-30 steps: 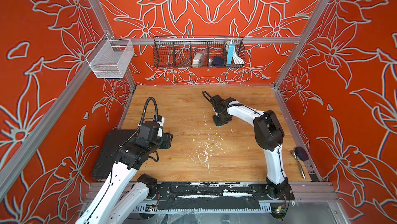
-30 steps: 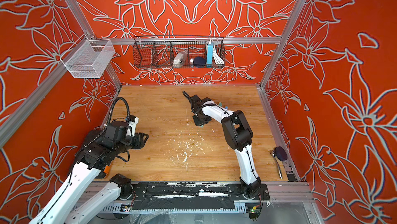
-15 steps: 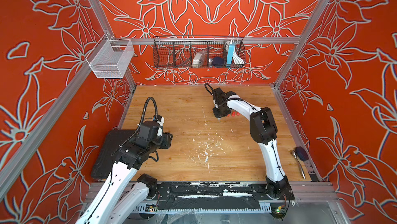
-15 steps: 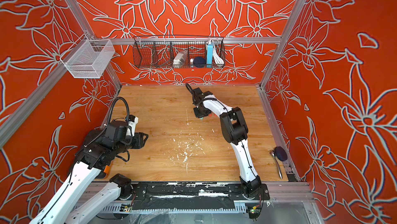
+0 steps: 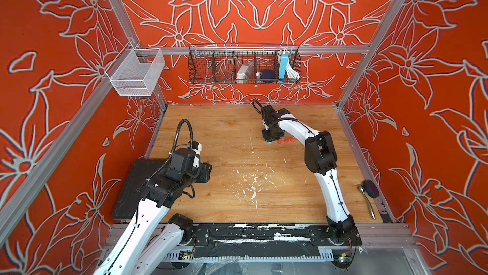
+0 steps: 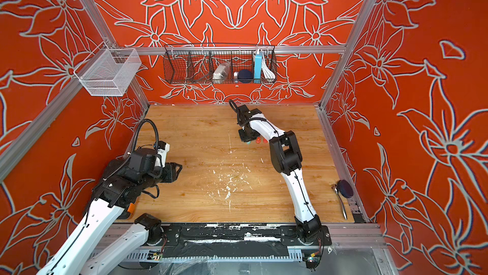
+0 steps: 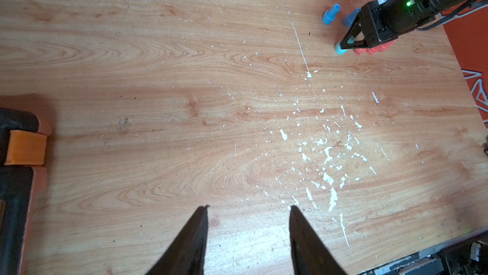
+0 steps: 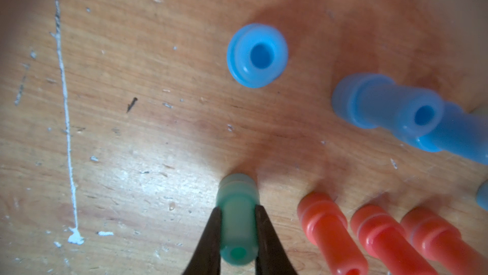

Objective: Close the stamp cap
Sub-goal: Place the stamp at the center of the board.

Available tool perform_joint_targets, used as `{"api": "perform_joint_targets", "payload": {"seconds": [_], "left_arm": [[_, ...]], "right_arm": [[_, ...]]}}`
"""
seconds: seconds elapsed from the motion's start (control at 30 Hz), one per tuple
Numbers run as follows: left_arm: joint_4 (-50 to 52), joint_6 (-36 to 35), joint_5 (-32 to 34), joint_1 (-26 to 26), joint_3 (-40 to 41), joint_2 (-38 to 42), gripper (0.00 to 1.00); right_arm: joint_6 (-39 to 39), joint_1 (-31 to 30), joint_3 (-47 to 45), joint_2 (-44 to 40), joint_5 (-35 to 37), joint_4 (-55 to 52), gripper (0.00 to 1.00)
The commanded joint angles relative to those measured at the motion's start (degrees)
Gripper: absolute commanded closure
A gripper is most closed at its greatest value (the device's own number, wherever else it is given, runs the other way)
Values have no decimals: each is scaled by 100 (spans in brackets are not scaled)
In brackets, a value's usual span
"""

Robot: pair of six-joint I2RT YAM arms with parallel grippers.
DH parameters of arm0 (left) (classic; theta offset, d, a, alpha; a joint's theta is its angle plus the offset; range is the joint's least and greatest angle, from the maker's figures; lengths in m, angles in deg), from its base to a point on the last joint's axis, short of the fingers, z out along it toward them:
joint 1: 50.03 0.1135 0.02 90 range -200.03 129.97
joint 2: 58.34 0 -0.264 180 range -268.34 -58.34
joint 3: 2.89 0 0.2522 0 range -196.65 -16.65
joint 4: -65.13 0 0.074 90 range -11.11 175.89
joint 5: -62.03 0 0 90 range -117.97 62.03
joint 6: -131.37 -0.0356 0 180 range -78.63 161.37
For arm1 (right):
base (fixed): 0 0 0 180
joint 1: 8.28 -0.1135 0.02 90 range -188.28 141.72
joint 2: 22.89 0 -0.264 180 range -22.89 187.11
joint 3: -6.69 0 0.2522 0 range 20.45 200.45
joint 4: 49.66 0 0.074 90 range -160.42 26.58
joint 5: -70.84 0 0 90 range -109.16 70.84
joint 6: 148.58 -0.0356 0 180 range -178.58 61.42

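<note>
Right wrist view: the right gripper is clenched on a teal stamp. Its two dark fingers pinch the barrel from either side, and the flanged end points down at the wooden table (whether it touches the wood is too blurred to call). Just beside it three red stamps sit close together in a row, apart from the teal one. Farther out a blue cap stands alone with its hole facing up, and a cluster of blue stamps sits near it. In both top views this group lies toward the back of the table, right of centre, under the reaching right arm.

The left gripper is released, its jaws spread with nothing between them. It hovers over bare wood near the table's left edge, next to a black mat and well apart from the stamps. White flecks are scattered across the middle of the table, and a spoon lies at its right edge.
</note>
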Motion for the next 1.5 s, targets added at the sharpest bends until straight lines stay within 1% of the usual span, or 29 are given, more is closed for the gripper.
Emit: {"api": "perform_joint_targets", "payload": {"seconds": [0.0,0.23,0.87,1.03,1.13,1.23,1.47], "left_arm": [[-76,-85,-15,36,31,8,50],[-75,-83,-15,47,31,8,50],[-75,-75,-15,56,31,8,50],[-75,-74,-2,60,31,8,49],[-75,-75,20,60,31,10,48],[-75,-65,28,65,30,17,48],[-75,-65,29,71,35,17,48]], "right_arm": [[104,115,-52,591,172,-288,91],[128,179,183,760,214,-408,91],[128,182,168,728,197,-408,91],[115,182,210,656,263,-426,85],[116,185,317,630,264,-481,76],[128,188,421,599,285,-480,70],[119,186,440,335,302,-662,63]]}}
